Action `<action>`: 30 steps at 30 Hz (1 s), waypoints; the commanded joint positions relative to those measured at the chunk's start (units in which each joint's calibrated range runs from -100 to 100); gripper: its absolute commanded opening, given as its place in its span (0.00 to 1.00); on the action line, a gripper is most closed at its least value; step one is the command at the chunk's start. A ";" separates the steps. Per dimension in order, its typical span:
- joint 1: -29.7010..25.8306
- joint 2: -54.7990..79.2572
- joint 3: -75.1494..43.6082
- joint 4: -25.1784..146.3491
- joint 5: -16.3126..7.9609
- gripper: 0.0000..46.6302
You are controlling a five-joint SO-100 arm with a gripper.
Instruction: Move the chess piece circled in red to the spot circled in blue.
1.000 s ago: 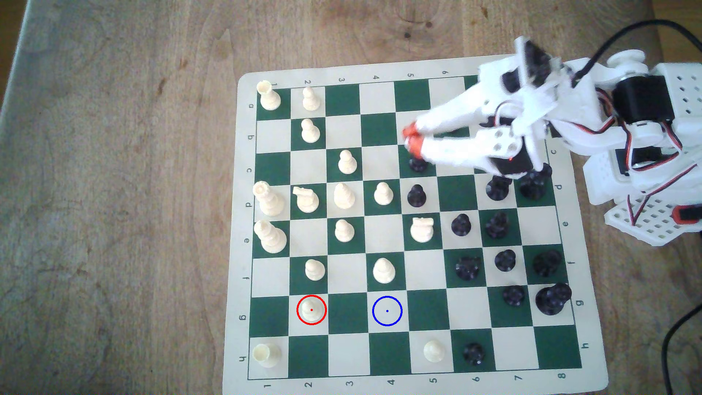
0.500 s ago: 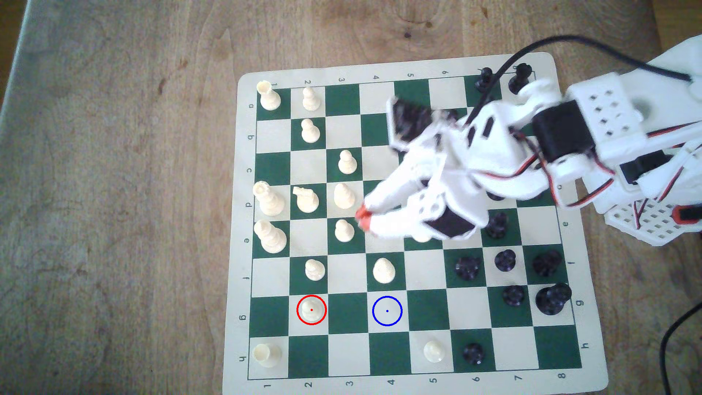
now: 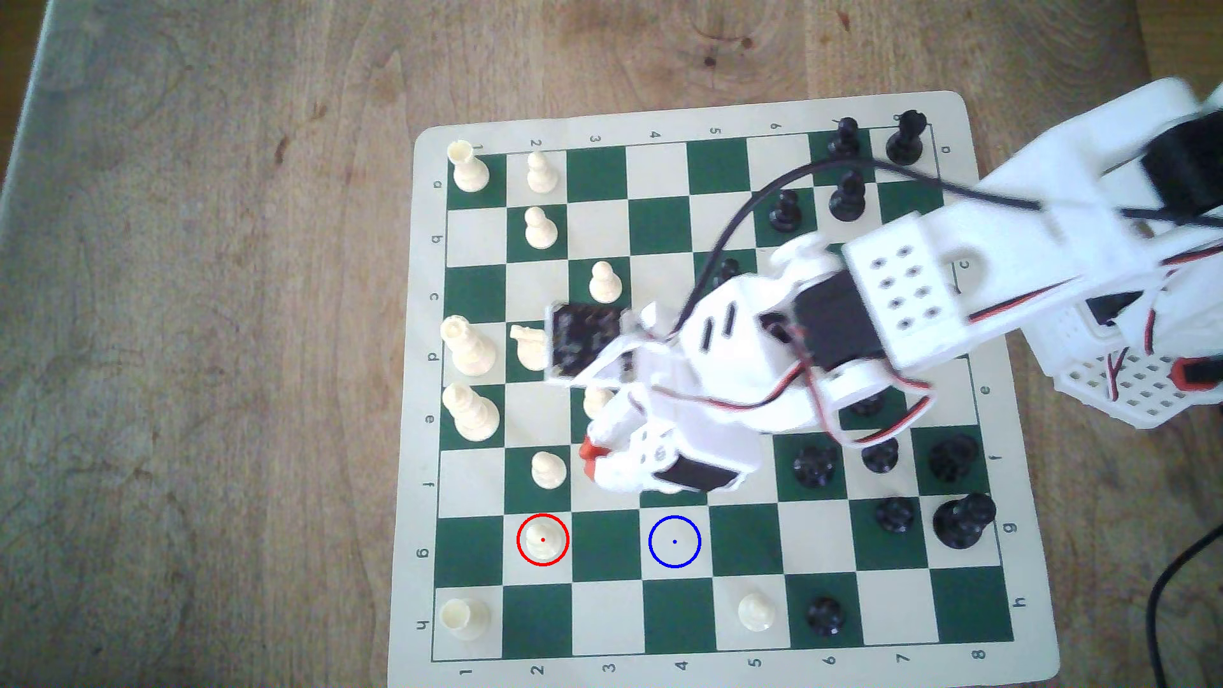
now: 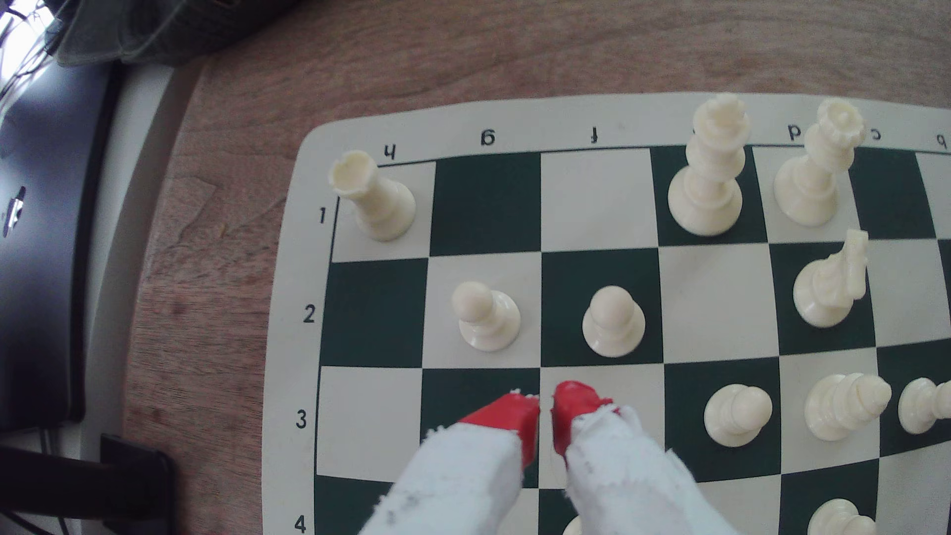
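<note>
The step in hand is the approach. The gripper (image 3: 589, 458) hovers over the board's lower middle in the exterior view, its red-tipped jaws nearly closed and empty. The circled white pawn (image 3: 543, 540) stands untouched on g2, lower left of the gripper; in the wrist view it is the pawn (image 4: 486, 321) beside another on row 2. The blue-circled spot (image 3: 674, 542) on g4 is bare. Next, I judge, the jaws must open and descend over the pawn. The chessboard (image 3: 993, 423) edges carry letters a–h and numbers 1–8.
</note>
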 commanded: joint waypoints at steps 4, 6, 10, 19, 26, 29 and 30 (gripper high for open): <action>-1.28 3.87 -11.11 1.51 -1.66 0.16; -1.36 4.89 -12.56 1.51 -1.81 0.20; -1.44 7.10 -14.56 1.51 -1.81 0.22; -1.59 15.42 -24.53 4.78 -1.42 0.25; -1.12 19.07 -26.79 4.87 -1.17 0.29; -1.12 20.09 -27.97 4.87 -1.17 0.32; -1.20 20.60 -28.70 5.03 -1.17 0.32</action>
